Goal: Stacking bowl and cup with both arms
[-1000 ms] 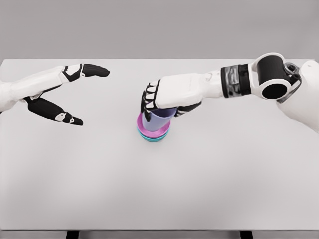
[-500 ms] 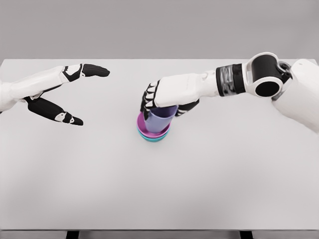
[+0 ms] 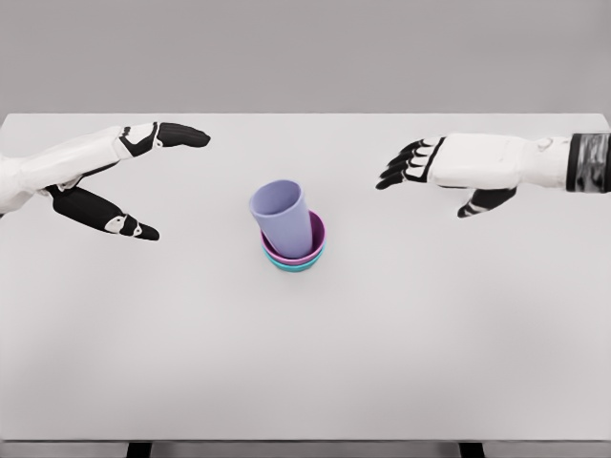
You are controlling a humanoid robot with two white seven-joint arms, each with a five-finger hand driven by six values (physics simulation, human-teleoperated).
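Head camera, steeply down over table [image 3: 305, 382]

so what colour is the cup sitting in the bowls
Pale lavender-purple. The cup shows clearly in the head view, the only one here.

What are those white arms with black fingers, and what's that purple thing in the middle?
Those arms belong to a robot shaped a bit like a person. The picture comes from a camera on its head, looking down at a white table, and it is computer-drawn, like a video game. The left hand and the right hand both hover over the table with fingers spread, holding nothing. In the middle stands a purple cup, leaning a little. It sits inside a pink bowl, and that bowl sits inside a teal bowl. So the cup and bowls are stacked, and neither hand touches them.
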